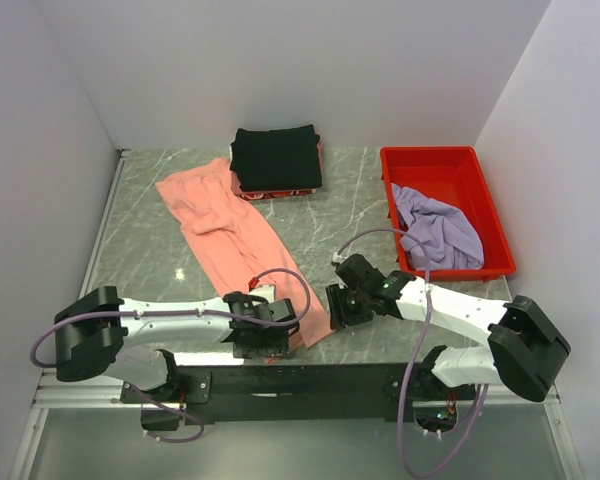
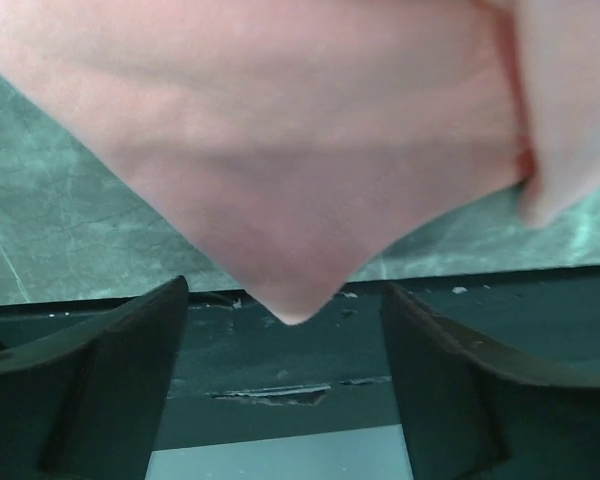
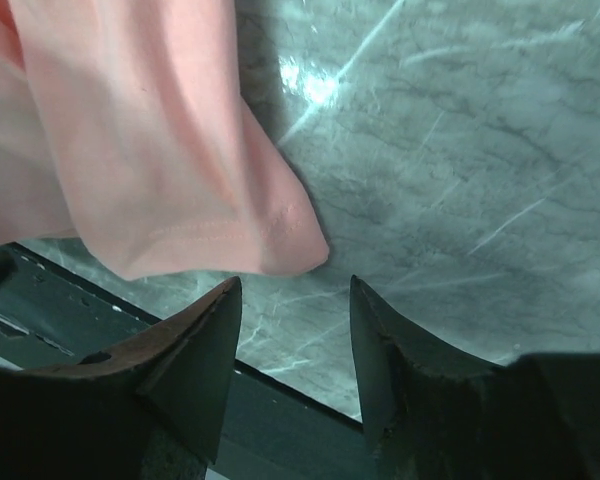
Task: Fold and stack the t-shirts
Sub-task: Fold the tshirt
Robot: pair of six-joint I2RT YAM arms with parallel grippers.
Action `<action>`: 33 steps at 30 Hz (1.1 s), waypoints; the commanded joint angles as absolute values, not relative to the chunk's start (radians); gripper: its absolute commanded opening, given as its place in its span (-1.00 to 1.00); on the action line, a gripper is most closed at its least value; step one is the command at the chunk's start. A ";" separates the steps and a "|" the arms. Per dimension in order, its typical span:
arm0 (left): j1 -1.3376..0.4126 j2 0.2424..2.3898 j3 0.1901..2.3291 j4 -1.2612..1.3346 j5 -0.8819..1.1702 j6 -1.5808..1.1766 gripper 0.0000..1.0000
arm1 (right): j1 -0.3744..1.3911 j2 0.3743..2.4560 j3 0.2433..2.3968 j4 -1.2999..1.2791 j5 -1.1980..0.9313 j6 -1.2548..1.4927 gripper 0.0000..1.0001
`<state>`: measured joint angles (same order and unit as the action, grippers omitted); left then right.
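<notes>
Jaws of left gripper [image 2: 285,292] and right gripper [image 3: 295,288] stand apart, gripping nothing, beside salmon-pink t-shirt [image 1: 230,235].

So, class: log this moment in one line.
salmon shirt: unheld | left pincer: open at near corner | right pincer: open beside hem | black shirt: folded | lavender shirt: in red tray

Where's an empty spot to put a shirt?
Bare marble lies between the pink shirt and the red tray, and left of the pink shirt by the wall. It's crowded at the near edge, around the left end effector and right end effector.
</notes>
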<state>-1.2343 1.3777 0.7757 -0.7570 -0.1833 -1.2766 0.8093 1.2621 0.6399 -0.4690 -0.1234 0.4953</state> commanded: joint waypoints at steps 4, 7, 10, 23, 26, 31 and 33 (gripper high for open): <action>-1.243 1.393 0.793 -0.779 -0.215 -1.304 0.34 | 0.798 1.282 0.627 -0.419 -0.166 0.500 0.04; -1.241 1.396 0.770 -0.759 -0.210 -1.312 0.04 | 0.795 1.293 0.626 -0.410 -0.176 0.503 0.02; -1.243 1.397 0.747 -0.732 -0.180 -1.305 -0.14 | 0.795 1.305 0.624 -0.397 -0.186 0.509 -0.01; -1.243 1.416 0.666 -0.710 -0.137 -1.331 -0.30 | 0.795 1.358 0.618 -0.376 -0.210 0.506 -0.28; -1.243 1.422 0.654 -0.707 -0.118 -1.341 -0.32 | 0.793 1.358 0.614 -0.373 -0.222 0.512 -0.39; -1.246 1.443 0.641 -0.709 -0.116 -1.356 -0.99 | 0.795 1.348 0.598 -0.344 -0.276 0.529 -0.87; -1.252 1.440 0.658 -0.747 -0.124 -1.368 -0.99 | 0.796 1.339 0.583 -0.336 -0.284 0.549 -1.00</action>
